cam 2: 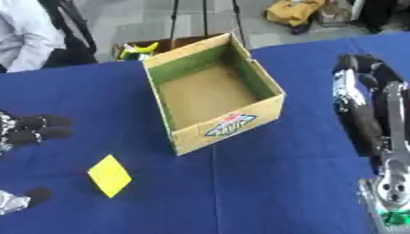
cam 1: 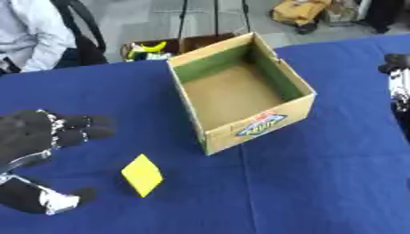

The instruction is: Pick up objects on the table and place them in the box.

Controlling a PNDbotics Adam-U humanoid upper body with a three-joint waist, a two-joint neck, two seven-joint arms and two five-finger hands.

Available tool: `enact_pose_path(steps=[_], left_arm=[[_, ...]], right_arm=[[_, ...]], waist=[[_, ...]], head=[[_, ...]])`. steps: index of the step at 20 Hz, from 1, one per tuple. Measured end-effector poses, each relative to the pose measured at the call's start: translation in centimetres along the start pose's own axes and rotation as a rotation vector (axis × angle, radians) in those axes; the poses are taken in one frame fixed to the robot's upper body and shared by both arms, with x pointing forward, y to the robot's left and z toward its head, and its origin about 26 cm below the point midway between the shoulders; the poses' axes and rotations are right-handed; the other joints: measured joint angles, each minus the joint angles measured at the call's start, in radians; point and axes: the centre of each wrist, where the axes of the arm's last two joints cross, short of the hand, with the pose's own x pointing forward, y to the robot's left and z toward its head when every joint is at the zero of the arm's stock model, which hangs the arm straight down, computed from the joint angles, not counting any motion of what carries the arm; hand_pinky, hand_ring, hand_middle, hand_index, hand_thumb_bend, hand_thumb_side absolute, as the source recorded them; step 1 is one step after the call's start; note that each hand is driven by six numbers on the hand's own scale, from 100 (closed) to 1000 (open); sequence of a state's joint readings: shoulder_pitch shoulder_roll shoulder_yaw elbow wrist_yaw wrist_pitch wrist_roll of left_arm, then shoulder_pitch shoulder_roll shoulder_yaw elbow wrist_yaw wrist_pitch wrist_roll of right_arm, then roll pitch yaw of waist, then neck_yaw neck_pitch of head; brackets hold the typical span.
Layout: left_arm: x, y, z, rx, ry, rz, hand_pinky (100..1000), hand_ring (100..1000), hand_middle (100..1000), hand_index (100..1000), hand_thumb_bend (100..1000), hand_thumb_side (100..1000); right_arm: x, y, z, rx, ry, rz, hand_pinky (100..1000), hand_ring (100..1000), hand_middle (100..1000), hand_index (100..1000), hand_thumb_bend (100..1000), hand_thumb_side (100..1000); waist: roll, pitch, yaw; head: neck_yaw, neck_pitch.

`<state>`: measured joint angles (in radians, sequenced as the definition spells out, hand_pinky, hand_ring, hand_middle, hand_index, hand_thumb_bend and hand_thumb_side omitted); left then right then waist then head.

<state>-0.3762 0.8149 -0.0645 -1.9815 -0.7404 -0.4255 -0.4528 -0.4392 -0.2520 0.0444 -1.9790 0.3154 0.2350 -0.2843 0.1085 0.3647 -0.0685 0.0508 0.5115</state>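
Note:
A flat yellow diamond-shaped piece (cam 1: 142, 175) lies on the blue table, left of the box's front corner. The open cardboard box (cam 1: 298, 112) stands mid-table, with nothing showing on the part of its brown floor that I can see. My left hand (cam 1: 36, 137) hovers at the left edge, open, its fingers pointing right above the yellow piece and its thumb (cam 1: 56, 199) below and left of it; it holds nothing. My right hand (cam 2: 364, 98) hangs at the right edge, well away from the box; its fingers are not clear.
The blue cloth table (cam 1: 304, 183) runs to a far edge behind the box. Beyond that edge stands a second carton (cam 1: 152, 49) with yellow-green items, and a seated person is at the upper left.

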Motion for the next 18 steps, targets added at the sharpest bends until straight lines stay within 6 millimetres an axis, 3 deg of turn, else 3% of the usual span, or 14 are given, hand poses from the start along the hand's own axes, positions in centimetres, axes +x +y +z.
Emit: enact_pose_path(steps=[4, 7, 12, 18], left_arm=[[-0.1, 0.4, -0.6, 0.009, -0.019, -0.024, 369, 551, 884, 962, 470, 767], [-0.5, 0.6, -1.1, -0.002, -0.033, -0.028, 374, 528, 886, 972, 501, 753], [-1.5, 1.2, -1.6, -0.055, -0.070, -0.030, 441, 566, 871, 964, 731, 717], [-3.0, 2.5, -2.0, -0.048, -0.087, 0.043, 462, 525, 792, 948, 840, 700]], right_arm=[[0.0, 0.0, 0.0, 0.005, 0.001, 0.000, 934, 1000, 639, 755, 100, 774], [0.0, 0.1, 0.0, 0.010, 0.000, -0.001, 935, 1000, 639, 755, 100, 773], [0.1, 0.2, 0.1, 0.018, 0.000, -0.001, 935, 1000, 639, 755, 100, 775], [0.1, 0.3, 0.1, 0.029, -0.004, -0.003, 935, 1000, 638, 752, 100, 775]], waist=[[0.000, 0.002, -0.004], [0.000, 0.003, -0.007], [0.004, 0.002, -0.019], [0.010, 0.002, -0.037]], head=[[-0.001, 0.000], [-0.025, 0.000], [-0.078, 0.000], [-0.103, 0.005]])
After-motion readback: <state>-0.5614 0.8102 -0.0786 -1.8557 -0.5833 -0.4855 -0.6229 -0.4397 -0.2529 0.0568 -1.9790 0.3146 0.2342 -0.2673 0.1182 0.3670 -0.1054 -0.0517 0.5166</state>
